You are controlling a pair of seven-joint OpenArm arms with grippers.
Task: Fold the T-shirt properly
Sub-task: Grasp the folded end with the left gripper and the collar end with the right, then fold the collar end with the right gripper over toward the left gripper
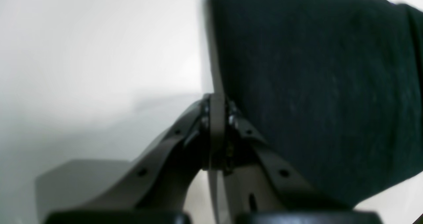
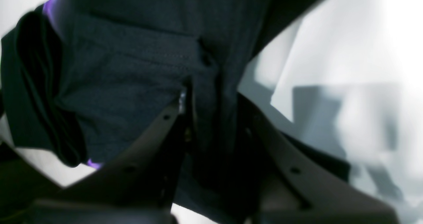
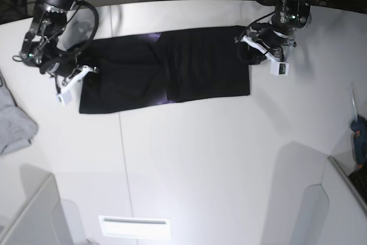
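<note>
White tabletop (image 3: 189,159) fills most of the base view, with a thin seam running down its left half and a pale rectangular label (image 3: 135,228) near its front edge. Across the far part of the table lies the T-shirt (image 3: 166,73), a long black band folded lengthwise and stretched from one arm to the other, flat apart from a few creases near its middle. A light grey garment (image 3: 14,124) sits crumpled at the table's left edge, well apart from the black cloth. The left gripper (image 1: 216,118) is at the T-shirt's end on the right side of the base view; its wrist camera shows the jaws pressed together, with a pale strip between the tips and the black cloth running just beside them, so whether any fabric is pinched there I cannot tell. The right gripper (image 2: 211,95) is at the opposite end, and its wrist view shows the jaws drawn narrow around a bunched fold of the black fabric, with a stitched hem crossing just above them and small flashes of purple print (image 2: 49,2) at the cloth's edges. Dark equipment and cables stand beyond the table's far edge.
</note>
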